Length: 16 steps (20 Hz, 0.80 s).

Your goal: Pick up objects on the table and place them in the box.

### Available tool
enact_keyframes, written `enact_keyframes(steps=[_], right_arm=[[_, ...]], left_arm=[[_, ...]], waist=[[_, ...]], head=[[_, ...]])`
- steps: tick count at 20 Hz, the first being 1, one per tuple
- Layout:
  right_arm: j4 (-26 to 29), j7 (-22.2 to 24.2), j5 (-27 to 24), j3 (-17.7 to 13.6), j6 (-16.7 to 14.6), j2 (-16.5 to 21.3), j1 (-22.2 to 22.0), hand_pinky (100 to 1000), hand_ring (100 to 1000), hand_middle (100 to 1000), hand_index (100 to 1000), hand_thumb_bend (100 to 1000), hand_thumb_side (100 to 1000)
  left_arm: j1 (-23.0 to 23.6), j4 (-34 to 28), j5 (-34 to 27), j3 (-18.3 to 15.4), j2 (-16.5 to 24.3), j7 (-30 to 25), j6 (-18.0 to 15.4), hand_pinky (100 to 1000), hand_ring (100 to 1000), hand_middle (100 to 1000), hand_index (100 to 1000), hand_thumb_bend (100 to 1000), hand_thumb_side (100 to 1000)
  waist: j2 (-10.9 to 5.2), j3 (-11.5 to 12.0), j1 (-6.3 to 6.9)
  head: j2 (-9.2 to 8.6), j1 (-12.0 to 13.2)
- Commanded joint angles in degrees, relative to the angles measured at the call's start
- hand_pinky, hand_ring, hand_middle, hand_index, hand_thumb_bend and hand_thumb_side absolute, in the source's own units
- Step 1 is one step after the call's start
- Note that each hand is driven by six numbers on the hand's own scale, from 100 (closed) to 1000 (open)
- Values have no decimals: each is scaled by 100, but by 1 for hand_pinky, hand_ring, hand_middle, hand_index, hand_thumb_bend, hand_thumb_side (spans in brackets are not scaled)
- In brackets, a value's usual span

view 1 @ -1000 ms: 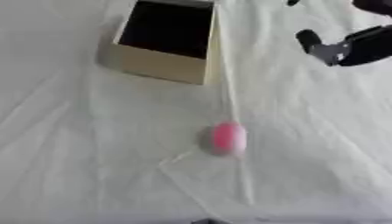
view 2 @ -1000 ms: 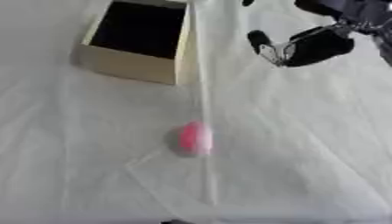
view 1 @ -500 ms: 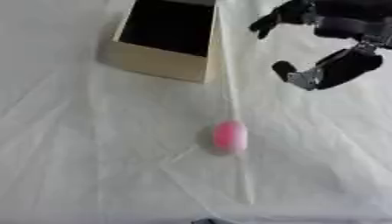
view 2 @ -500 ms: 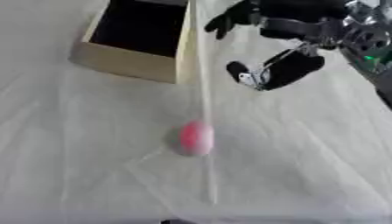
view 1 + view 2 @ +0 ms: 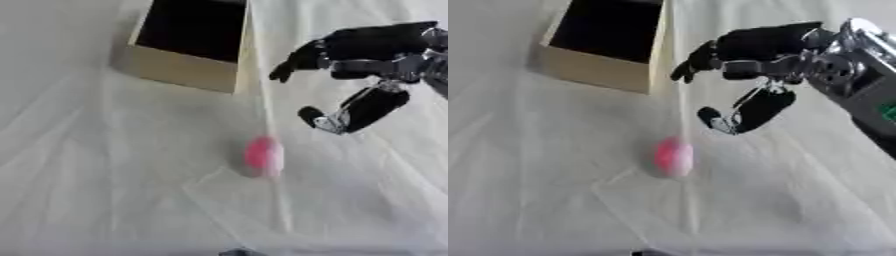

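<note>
A small pink egg-shaped object (image 5: pixel 262 154) lies on the white cloth near the middle, on a raised crease. Up and to the left of it stands a tan box (image 5: pixel 188 75) with a dark open inside. My right hand (image 5: pixel 754 55) reaches in from the right and hovers above the cloth, up and to the right of the pink object, and to the right of the box. Its fingers are spread and gently curved, the thumb points down, and nothing is in it. My left hand shows in neither view.
White wrinkled cloth (image 5: pixel 105 200) covers the whole table, with a long crease (image 5: pixel 278 200) running from the box's right side down past the pink object.
My right hand has come in from the upper right, moving left and down toward the pink object, and more of the forearm shows. The pink object and the box have not moved.
</note>
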<state>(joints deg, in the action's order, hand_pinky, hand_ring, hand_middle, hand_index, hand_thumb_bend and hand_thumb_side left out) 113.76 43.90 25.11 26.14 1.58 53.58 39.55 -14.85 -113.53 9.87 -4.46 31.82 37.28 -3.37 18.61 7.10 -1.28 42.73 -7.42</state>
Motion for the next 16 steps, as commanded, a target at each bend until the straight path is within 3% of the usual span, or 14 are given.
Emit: enact_keyframes(steps=[1,11,16], right_arm=[[83,148,134,82,-29,43,54,906,887,805,967,133,399],[83,560,368,445,-13,-251,126,902,885,803,968,152,407],[83,573,688,518,-35,-380,145,893,873,766,956,189,456]], left_arm=[[-64,-106,-21,-29,101,-16,-4,660,749,659,832,608,829],[-58,-106,-37,-20,77,-31,-4,660,749,659,831,605,827],[-53,-106,-50,-13,61,-43,0,660,749,659,831,600,823]], waist=[[-90,4,14],[-105,14,20],[-104,11,27]], head=[[-60,0],[-92,-31],[-81,-29]])
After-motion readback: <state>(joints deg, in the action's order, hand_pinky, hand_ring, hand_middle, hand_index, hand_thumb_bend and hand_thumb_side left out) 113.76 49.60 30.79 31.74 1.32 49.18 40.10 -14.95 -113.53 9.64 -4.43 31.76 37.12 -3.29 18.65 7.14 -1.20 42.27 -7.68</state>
